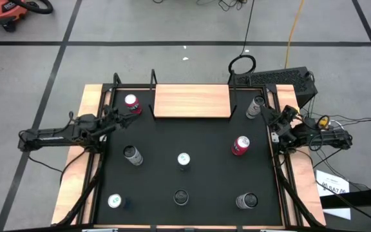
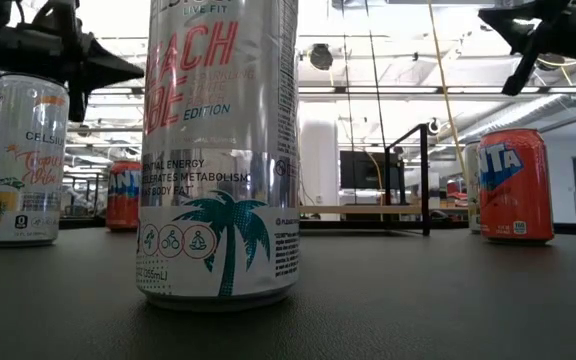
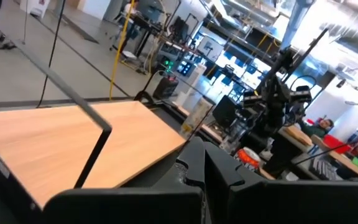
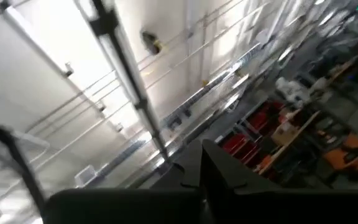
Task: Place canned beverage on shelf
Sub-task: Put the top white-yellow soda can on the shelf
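Observation:
The shelf (image 1: 192,101), a light wooden board with thin black end posts, stands at the table's far middle; it also shows in the left wrist view (image 3: 73,143) and far off in the low view (image 2: 368,208). Several cans stand scattered on the black table: a white-topped red one (image 1: 132,104) left of the shelf, a silver one (image 1: 256,106) right of it, a red one (image 1: 240,145), and a tall silver can (image 2: 218,150) close to the low camera. My left gripper (image 1: 116,115) hovers shut at the left edge, my right gripper (image 1: 268,118) shut at the right edge. Neither holds anything.
More cans stand at the middle (image 1: 183,160), middle left (image 1: 132,154) and along the near edge (image 1: 114,202) (image 1: 181,196) (image 1: 247,201). Wooden side strips (image 1: 76,174) border the table. A big black box and cables lie beyond the far right corner.

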{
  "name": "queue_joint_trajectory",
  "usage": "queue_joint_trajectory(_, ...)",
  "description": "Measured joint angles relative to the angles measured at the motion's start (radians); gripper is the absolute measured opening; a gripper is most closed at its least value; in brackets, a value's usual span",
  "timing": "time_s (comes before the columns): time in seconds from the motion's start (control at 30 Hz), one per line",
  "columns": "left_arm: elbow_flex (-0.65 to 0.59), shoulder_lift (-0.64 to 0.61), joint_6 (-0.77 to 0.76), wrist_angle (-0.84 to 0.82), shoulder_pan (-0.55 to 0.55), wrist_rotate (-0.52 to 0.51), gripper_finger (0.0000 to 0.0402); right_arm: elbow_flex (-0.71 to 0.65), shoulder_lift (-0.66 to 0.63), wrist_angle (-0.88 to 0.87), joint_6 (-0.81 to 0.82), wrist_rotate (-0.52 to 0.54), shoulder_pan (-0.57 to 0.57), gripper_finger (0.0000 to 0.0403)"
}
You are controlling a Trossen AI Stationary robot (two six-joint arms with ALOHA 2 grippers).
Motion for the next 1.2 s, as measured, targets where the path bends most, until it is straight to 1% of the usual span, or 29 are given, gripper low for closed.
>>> queue_joint_trajectory(0.07,0.026,0.035,0.001,-0.005,0.000,0.001,0.0000,0.001,0.001,-0.024,0.041,0.105,0.000,0.0000)
queue_joint_trajectory(0.1,0.039,0.052,0.005,-0.007,0.000,0.001,0.0000,0.001,0.001,-0.046,0.055,0.134,-0.001,0.0000)
queue_joint_trajectory(0.2,0.082,0.104,0.007,-0.005,0.000,0.002,0.0000,0.002,0.002,-0.122,0.079,0.139,0.000,0.0004)
queue_joint_trajectory(0.3,0.122,0.150,0.007,-0.006,0.000,0.007,0.0011,0.002,0.014,-0.172,0.117,0.136,0.000,0.0022)
queue_joint_trajectory(0.4,0.163,0.197,-0.016,-0.007,0.000,0.020,0.0038,0.004,0.031,-0.173,0.122,0.134,0.000,0.0054)
queue_joint_trajectory(0.57,0.236,0.291,-0.017,-0.007,0.000,0.068,0.0093,0.039,0.064,-0.207,0.104,0.101,0.000,0.0123)
queue_joint_trajectory(0.7,0.305,0.368,0.003,-0.006,0.000,0.064,0.0105,0.100,0.106,-0.282,0.091,0.081,0.000,0.0181)
queue_joint_trajectory(0.83,0.368,0.438,0.007,-0.008,0.014,0.063,0.0106,0.186,0.155,-0.413,0.089,0.081,0.000,0.0235)
queue_joint_trajectory(0.93,0.410,0.481,-0.045,-0.063,0.035,0.067,0.0106,0.264,0.200,-0.532,0.086,0.082,0.000,0.0274)
queue_joint_trajectory(1.0,0.433,0.507,-0.040,-0.083,0.042,0.088,0.0106,0.318,0.234,-0.621,0.079,0.082,0.000,0.0297)
queue_joint_trajectory(1.1,0.468,0.549,-0.009,-0.085,0.044,0.116,0.0106,0.413,0.297,-0.773,0.085,0.082,0.000,0.0319)
queue_joint_trajectory(1.2,0.514,0.587,0.004,-0.086,0.049,0.140,0.0111,0.521,0.374,-0.947,0.088,0.083,0.000,0.0325)
